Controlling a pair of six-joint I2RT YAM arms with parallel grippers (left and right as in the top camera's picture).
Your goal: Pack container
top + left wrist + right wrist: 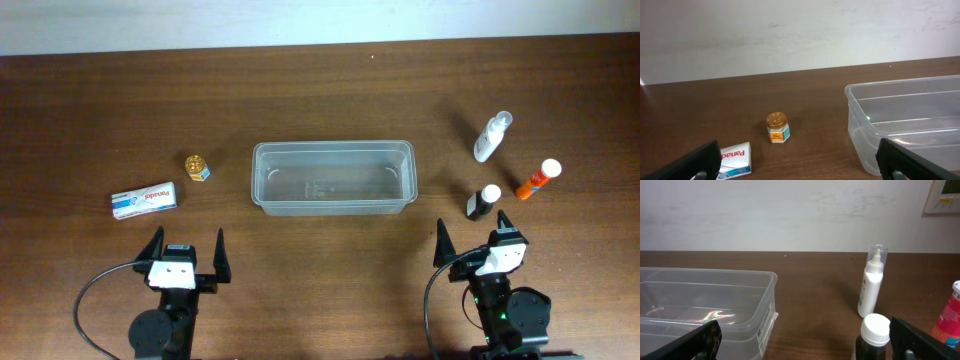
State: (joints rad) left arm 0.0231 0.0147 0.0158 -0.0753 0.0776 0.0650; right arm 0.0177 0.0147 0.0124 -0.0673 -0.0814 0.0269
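Container [333,178] sits empty at the middle of the bench [330,290], long side facing the arms. It looks like thin clear plastic, so probably light, somewhat flexible and slick on the walls. The stiffer rim at a short end seems the best place to pinch it (though it may only need steadying while things go in).

Count:
- one container
- one Panadol box [144,200], left
- one small gold-lidded jar [198,166], between the box and the container
- three bottles on the right: a white spray bottle [492,137] farthest, an orange one with a white cap [537,179], and a dark one with a white cap [483,202] nearest

Left hand [189,240] and right hand [472,225] hang at the near edge, both spread wide and holding nothing
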